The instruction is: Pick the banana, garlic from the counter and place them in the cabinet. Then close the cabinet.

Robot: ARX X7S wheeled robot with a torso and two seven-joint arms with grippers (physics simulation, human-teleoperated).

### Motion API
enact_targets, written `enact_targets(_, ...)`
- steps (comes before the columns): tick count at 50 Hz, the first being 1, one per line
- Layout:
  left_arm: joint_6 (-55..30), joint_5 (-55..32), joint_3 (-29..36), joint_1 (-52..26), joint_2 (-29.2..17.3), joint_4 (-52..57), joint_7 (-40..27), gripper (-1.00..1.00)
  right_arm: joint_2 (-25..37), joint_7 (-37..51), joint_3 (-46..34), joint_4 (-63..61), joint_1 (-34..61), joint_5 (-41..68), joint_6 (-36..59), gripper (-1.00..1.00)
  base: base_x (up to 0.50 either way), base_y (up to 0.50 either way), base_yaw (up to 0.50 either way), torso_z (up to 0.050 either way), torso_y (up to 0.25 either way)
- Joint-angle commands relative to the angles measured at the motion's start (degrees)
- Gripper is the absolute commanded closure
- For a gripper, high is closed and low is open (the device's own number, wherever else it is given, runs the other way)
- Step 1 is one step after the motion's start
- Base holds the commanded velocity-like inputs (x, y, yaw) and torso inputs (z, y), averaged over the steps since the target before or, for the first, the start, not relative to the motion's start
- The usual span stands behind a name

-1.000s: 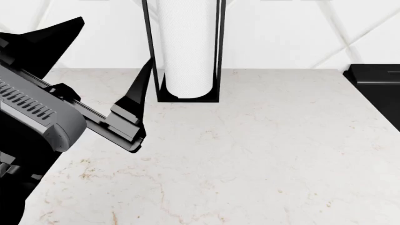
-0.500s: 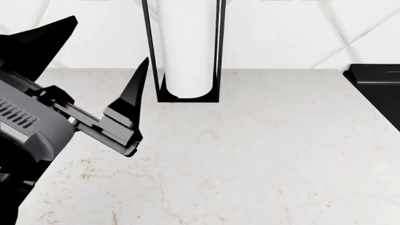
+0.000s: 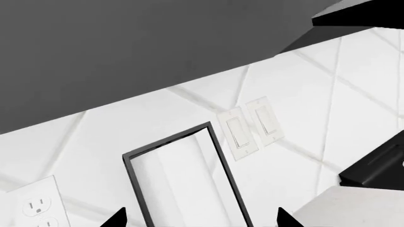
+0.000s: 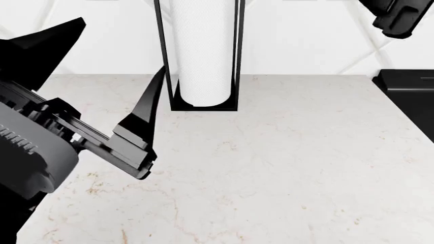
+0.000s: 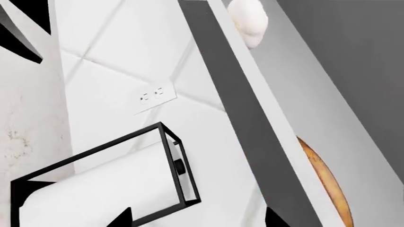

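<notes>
Left gripper [image 4: 101, 71]: fingers spread wide, nothing between them, hanging above the counter [image 4: 285, 168] at the head view's left. One black finger [image 4: 146, 109] points up just beside the paper-towel holder [image 4: 200, 56], the other rises near the frame's left edge. Against the picture half a second ago, the finger by the holder sits slightly lower and nearer the frame's black upright; the grey arm body has dropped further toward the lower left corner.

Right gripper [image 4: 400, 15]: only a black part shows at the head view's top right corner, new since the earlier pictures, where that corner was bare wall. In its wrist view two fingertips [image 5: 123, 218] show at the picture's edge, well apart, so it is open and holds nothing.

Garlic [image 5: 249, 21]: whitish bulb resting on the pale cabinet shelf [image 5: 265, 118], seen only in the right wrist view. Banana [image 5: 325, 182]: brown-orange curve on the same shelf, partly hidden behind its front edge, well apart from the garlic.

Left wrist view: dark cabinet underside [image 3: 126, 52], tiled wall, double rocker switch [image 3: 252, 127], wall outlet [image 3: 38, 208], holder's top frame. Cooktop [image 4: 407, 86] at the counter's right edge.

No brand, label or writing readable anywhere.
</notes>
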Motion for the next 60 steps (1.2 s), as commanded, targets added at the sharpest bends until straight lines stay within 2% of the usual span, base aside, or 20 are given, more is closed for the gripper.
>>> enact_targets(1,0.22,0.48,0.43,0.37,-0.02,0.31,0.37,-1.0,3.55,1.11,-1.12,-8.86,-6.98,1.27,5.22,-1.0,0.0,0.0,0.0,0.0,0.0)
enact_targets(20,0.1,2.42,2.8,1.74,0.03,1.11,3.79,-1.0,7.13,5.0,1.6,-14.78,-21.71,1.75,8.07,-1.0,0.0,0.0,0.0,0.0,0.0)
enact_targets(33,-2.19,1.91,4.15,-2.5,2.13,-0.73,3.11,-1.0,10.24,6.65,6.19,-24.31,-37.59,0.81,8.98,-1.0,0.0,0.0,0.0,0.0,0.0)
enact_targets(41,-2.88,1.23,4.57,-4.1,2.89,-0.89,2.59,-1.0,9.62,5.28,6.5,-27.1,-42.26,-0.92,7.96,-1.0,-0.27,-0.01,0.0,0.0,0.0)
enact_targets(50,-3.09,0.96,4.78,-4.81,3.11,-1.02,2.37,-1.0,7.91,5.66,6.95,-24.98,-45.1,-0.94,4.59,-1.0,-0.35,-0.39,0.0,0.0,0.0)
enact_targets(60,-3.15,0.88,5.06,-5.23,3.31,-1.14,2.32,-1.0,5.86,7.19,8.64,-23.5,-47.4,0.97,1.28,-1.0,-0.03,-0.5,0.0,0.0,0.0)
